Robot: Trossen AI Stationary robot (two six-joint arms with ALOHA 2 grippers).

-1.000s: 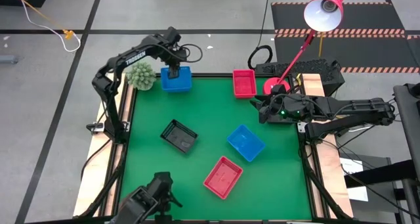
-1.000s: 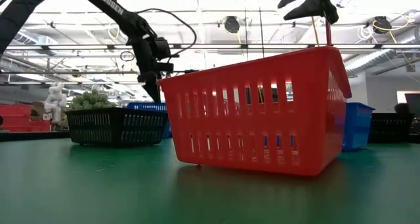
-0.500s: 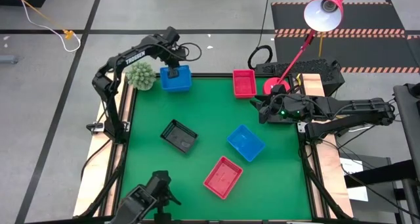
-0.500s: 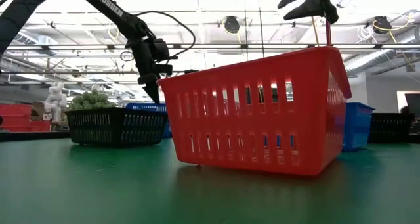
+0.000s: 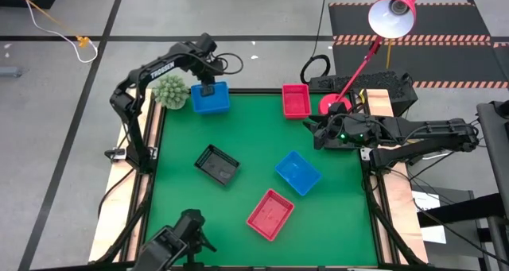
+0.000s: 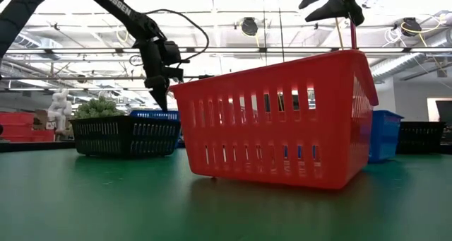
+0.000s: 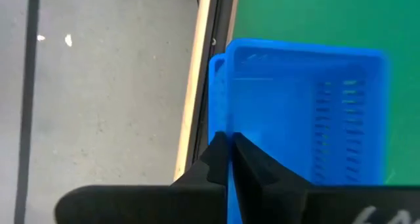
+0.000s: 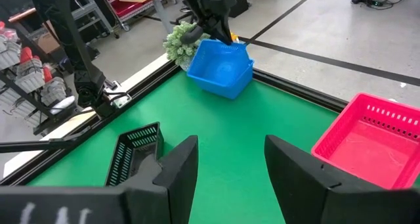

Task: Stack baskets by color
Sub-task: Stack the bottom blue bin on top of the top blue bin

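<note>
**Left gripper pinching the wall of the far-corner blue basket**

A green table mat is sitting framed by dark rails on a grey floor with black tape lines. A pink desk lamp is leaning over the far right corner; taking the lamp as landmark, a red-pink basket is lying just beside its base, on the mat's far edge. A green plant ball is sitting at the opposite far corner, well apart from the lamp.

The left gripper is reaching down beside the plant ball and clamping its fingers on the wall of a blue basket (the wrist view is showing two nested blue rims there). That basket is appearing tipped off the mat in the right wrist view.

The right gripper is hovering near the lamp base with jaws partly open, holding nothing.

Farther from the lamp, a second blue basket, another red-pink basket and a black basket are lying loose on the mat.
</note>
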